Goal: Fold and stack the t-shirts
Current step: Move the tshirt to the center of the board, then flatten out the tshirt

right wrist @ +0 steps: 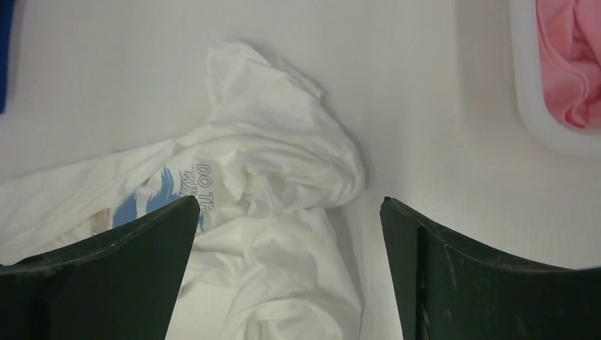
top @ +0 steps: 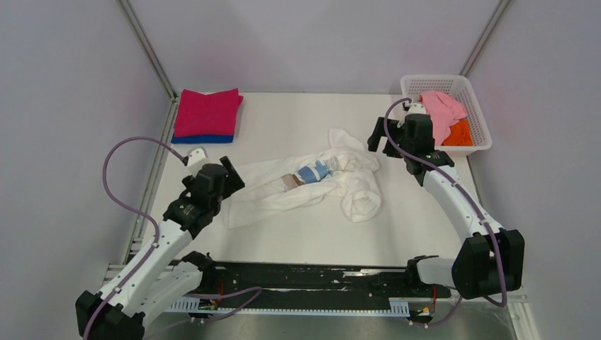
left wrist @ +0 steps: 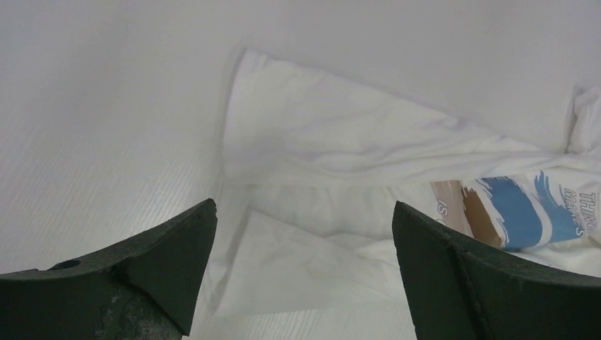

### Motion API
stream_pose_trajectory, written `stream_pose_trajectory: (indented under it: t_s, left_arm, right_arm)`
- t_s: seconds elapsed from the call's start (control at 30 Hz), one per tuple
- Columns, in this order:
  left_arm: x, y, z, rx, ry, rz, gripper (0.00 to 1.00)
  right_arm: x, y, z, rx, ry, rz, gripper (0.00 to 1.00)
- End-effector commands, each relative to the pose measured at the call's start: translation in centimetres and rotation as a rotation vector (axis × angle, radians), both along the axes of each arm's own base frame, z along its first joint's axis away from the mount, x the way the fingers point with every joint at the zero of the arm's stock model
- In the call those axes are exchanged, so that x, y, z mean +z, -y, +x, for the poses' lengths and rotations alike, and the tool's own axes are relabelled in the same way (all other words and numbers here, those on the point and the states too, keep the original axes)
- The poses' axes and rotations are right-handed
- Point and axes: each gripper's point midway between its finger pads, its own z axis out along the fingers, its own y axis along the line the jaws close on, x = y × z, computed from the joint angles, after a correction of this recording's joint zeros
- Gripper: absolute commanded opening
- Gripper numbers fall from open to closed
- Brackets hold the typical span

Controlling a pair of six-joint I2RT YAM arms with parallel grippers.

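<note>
Top external: my left gripper point(top: 234, 174) and right gripper point(top: 381, 144) gape empty beside the crumpled tee point(top: 322, 185); pinching bunched layers could skew folding.

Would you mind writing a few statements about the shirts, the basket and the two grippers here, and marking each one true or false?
1. The white printed t-shirt lies crumpled in the middle of the table. True.
2. The basket is empty. False: the basket holds a pale pink t-shirt and an orange t-shirt.
3. The magenta t-shirt lies folded on top of the blue t-shirt. True.
4. The right gripper is shut on the white shirt. False: the right gripper is open and holds nothing.
5. The left gripper is open, with the white shirt ahead of it. True.
</note>
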Motion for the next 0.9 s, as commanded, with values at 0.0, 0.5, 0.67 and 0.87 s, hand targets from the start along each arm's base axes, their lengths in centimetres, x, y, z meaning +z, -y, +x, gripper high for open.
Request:
stream_pose_trajectory:
  t_s: [0.0, 0.5, 0.67, 0.87]
  left_arm:
    - [-0.4, 0.7, 0.0, 0.003, -0.049, -0.036, 1.00]
    - [-6.5, 0.3, 4.8, 0.025, -0.179, -0.196, 0.93]
    - [-8.6, -1.2, 6.1, 0.104, -0.257, -0.161, 0.85]
    - [-10.5, -2.1, 7.4, 0.144, -0.307, -0.153, 0.83]
  right_arm:
    - [1.6, 2.0, -0.9, -0.156, 0.058, 0.025, 1.00]
    - [-3.2, -2.0, -2.1, 0.007, -0.080, 0.096, 1.00]
    - [-4.4, -1.4, -1.4, -0.018, -0.097, 0.058, 1.00]
    - [-5.6, -1.3, -0.2, -0.027, -0.123, 0.027, 1.00]
